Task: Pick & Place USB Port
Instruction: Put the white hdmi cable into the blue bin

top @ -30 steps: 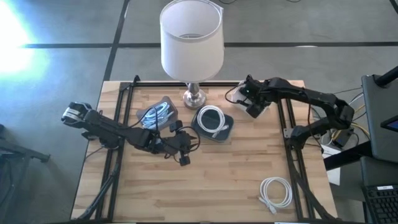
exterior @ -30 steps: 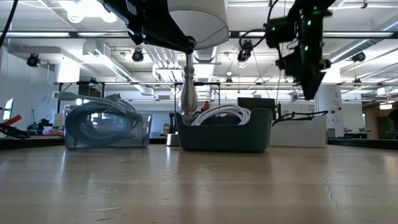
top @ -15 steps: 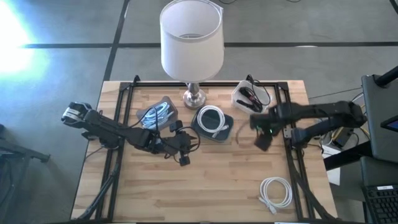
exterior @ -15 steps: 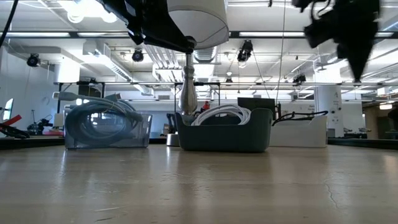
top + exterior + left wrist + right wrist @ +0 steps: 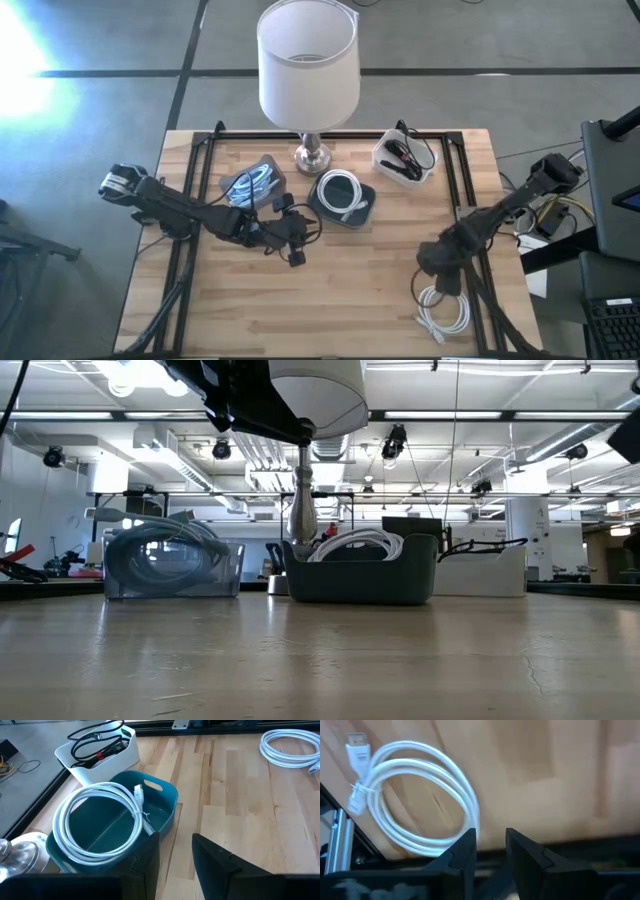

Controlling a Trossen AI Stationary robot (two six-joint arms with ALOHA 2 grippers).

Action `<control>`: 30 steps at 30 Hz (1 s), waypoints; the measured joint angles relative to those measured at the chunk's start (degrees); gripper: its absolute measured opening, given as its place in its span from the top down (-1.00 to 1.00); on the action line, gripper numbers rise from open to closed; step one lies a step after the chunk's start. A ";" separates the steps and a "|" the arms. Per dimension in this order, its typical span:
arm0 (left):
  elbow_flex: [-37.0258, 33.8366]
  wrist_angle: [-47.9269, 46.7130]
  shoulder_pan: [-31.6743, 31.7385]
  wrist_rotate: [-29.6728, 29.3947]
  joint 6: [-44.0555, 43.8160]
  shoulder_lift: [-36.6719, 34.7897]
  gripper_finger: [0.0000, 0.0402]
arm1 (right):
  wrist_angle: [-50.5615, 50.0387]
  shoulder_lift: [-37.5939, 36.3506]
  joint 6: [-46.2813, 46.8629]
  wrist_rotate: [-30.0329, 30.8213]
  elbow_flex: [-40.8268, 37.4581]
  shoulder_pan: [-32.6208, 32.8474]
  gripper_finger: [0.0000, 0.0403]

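Coiled white USB cable [image 5: 445,309] lies flat on the tabletop [image 5: 340,290] at about 5 o'clock, near the front-right corner, not lifted and not gripped. Its USB plug [image 5: 356,742] is seen tied against the coil in the right wrist view.

Right hand [image 5: 441,270] is poised just above the coil's 12 o'clock edge; its fingers [image 5: 522,852] are set a narrow gap apart, nothing between them.

Judged status: pick not yet made, place not yet made. One white cable coil [image 5: 343,192] is already sitting in the teal bin [image 5: 365,212] at centre, near 12 o'clock. The white bin [image 5: 382,156] at 1 o'clock holds dark cables, the clear bin [image 5: 268,163] at 11 o'clock a bluish cable.

Left hand [image 5: 293,240] is parked at 9 o'clock of the teal bin, slightly parted, empty.

Lamp [image 5: 308,60] stands at 12 o'clock.
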 joint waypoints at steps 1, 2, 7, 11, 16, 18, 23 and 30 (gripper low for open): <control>0.00 0.00 0.00 0.00 -0.06 0.00 0.42 | 2.49 0.00 1.11 -0.02 -1.20 1.20 0.51; 0.00 0.00 0.00 0.00 -0.15 0.00 0.42 | 5.03 0.00 2.20 0.00 -2.33 2.31 0.52; 0.00 0.00 0.00 0.00 -0.41 0.00 0.42 | 15.04 0.00 5.71 0.00 -6.58 6.05 0.58; 0.00 0.00 0.00 0.00 -0.46 0.00 0.42 | 17.55 0.00 9.57 0.02 -8.73 7.13 0.59; 0.00 0.00 0.00 0.00 -0.52 0.00 0.42 | 20.60 0.00 11.43 0.03 -10.14 8.44 0.56; 0.00 0.00 0.00 0.00 -0.52 0.00 0.42 | 22.90 0.00 11.48 0.05 -10.74 9.13 0.56; 0.00 0.02 0.00 0.00 -0.52 0.00 0.42 | 23.30 2.76 12.28 0.09 -11.99 11.13 0.56; -0.01 0.02 0.00 0.01 -0.52 0.00 0.42 | 25.12 10.38 9.87 -0.17 -10.91 12.19 0.54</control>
